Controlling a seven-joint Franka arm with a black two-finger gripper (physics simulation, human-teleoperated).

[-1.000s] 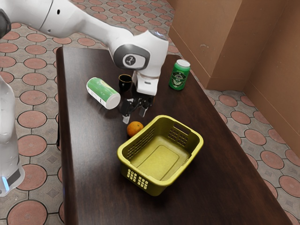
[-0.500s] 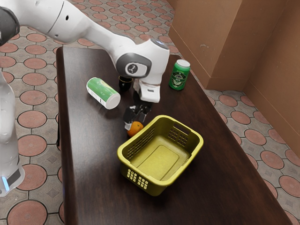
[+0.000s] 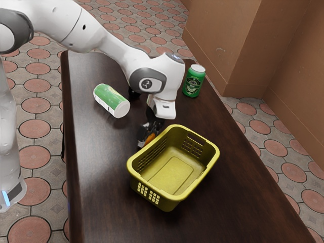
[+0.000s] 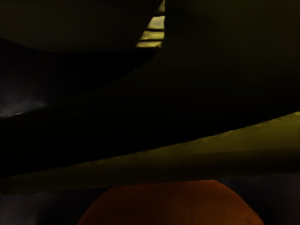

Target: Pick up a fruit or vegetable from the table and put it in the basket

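A white and grey robot arm [image 3: 152, 71] reached from the upper left of the exterior view to its middle. Its black gripper [image 3: 146, 140] pointed down at a round, bright orange fruit [image 3: 150, 137], just left of the centre and partly hidden by it. Whether the gripper was clasping the fruit or loose around it, I could not tell. The fruit was outside the basket, beside the far left rim of a yellow-green plastic basket [image 3: 174, 172] with slotted walls, at the centre and lower centre. In the wrist view, the fruit's rounded surface lay near the basket's side.

Left of the upper centre, a green and white can [image 3: 111, 100] lay on its side. A green can with a dark label [image 3: 193, 83] stood upright, right of the upper centre. Everything sat on a dark brown wooden table [image 3: 243, 207].
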